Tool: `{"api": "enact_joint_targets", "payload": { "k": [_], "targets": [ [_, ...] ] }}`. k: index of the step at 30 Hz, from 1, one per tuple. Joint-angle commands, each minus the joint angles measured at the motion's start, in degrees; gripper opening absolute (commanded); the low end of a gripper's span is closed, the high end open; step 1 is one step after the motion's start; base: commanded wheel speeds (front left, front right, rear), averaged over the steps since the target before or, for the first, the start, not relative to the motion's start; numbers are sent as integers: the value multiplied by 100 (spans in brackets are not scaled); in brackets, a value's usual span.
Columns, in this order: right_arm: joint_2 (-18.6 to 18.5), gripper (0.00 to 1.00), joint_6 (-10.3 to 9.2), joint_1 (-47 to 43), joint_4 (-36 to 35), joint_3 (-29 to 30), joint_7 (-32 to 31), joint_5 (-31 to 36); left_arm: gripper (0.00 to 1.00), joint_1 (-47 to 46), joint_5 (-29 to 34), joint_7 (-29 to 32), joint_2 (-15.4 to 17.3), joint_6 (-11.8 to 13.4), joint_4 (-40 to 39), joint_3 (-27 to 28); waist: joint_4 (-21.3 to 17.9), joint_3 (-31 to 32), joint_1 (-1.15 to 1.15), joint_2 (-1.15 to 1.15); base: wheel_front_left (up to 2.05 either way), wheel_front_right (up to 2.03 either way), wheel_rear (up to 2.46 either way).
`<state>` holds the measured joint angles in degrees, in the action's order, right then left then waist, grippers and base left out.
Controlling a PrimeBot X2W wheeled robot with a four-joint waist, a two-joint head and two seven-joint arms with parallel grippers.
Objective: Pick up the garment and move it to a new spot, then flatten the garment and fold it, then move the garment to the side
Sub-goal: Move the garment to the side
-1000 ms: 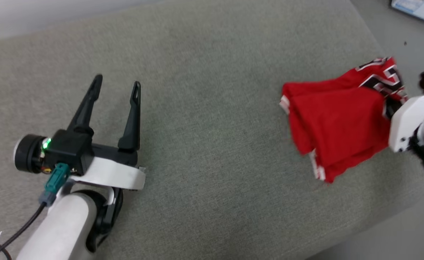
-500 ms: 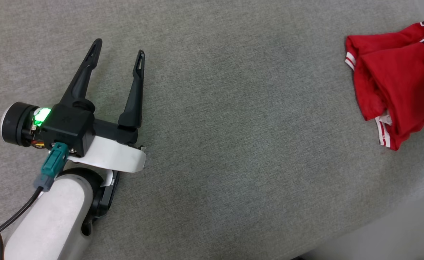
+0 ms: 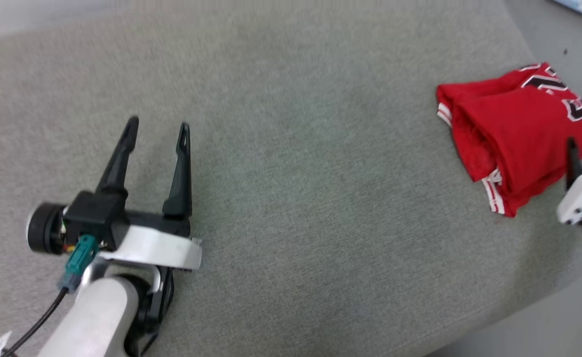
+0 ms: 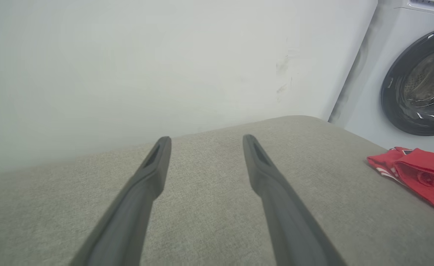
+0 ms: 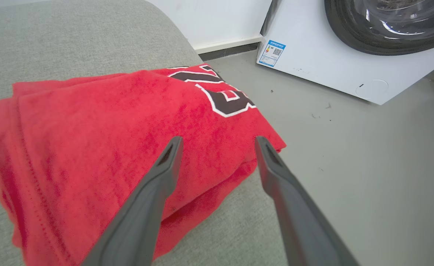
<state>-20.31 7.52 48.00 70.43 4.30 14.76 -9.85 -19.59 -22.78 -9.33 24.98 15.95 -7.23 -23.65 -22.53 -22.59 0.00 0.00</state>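
The garment (image 3: 519,134) is a red shirt with white striped trim and a dark printed numeral. It lies folded in a compact bundle at the right end of the grey cushion (image 3: 320,148), close to its edge. My right gripper (image 5: 217,138) stands open just above the garment's (image 5: 109,129) near right corner, nothing between its fingers; one dark finger (image 3: 572,158) shows in the head view over the bundle's edge. My left gripper (image 3: 158,124) hovers open and empty over bare cushion far to the left. In the left wrist view the garment (image 4: 420,173) lies at the far right.
A white washing machine (image 5: 350,44) with a dark round door stands on the grey floor (image 5: 368,166) beyond the cushion's right end. A pale wall (image 4: 165,66) runs behind the cushion. Bare cushion stretches between the two grippers.
My right gripper has opened and let go of the garment, which now rests flatter on the cushion. The head camera has shifted. The left arm has kept its pose.
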Motion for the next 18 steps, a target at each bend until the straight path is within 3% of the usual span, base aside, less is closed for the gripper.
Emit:
{"api": "enact_joint_targets", "payload": {
  "k": [1,7,14,16,17,18],
  "targets": [
    [146,100,-5,-247,-191,-19,36,18,100,205,-80,-106,-33,63,80,64,34,441,0,0,0,0,0],
    [589,100,-5,-1182,-1289,-99,38,30,100,702,-310,-294,-185,211,240,171,289,961,0,0,0,0,0],
    [1110,100,-5,-2240,-2844,-239,-32,-29,100,1043,-491,-426,-366,264,426,251,881,1288,0,0,0,0,0],
    [1199,100,-5,-2501,-3367,-284,-142,-76,100,1092,-519,-462,-400,242,502,283,1089,1350,0,0,0,0,0],
    [1279,100,-5,-2870,-4167,-234,-341,-90,100,1104,-544,-514,-440,182,606,332,1410,1434,0,0,0,0,0],
    [1300,100,-5,-2994,-4432,-207,-412,-53,100,1106,-538,-533,-453,175,637,355,1508,1463,0,0,0,0,0]
  ]
}}
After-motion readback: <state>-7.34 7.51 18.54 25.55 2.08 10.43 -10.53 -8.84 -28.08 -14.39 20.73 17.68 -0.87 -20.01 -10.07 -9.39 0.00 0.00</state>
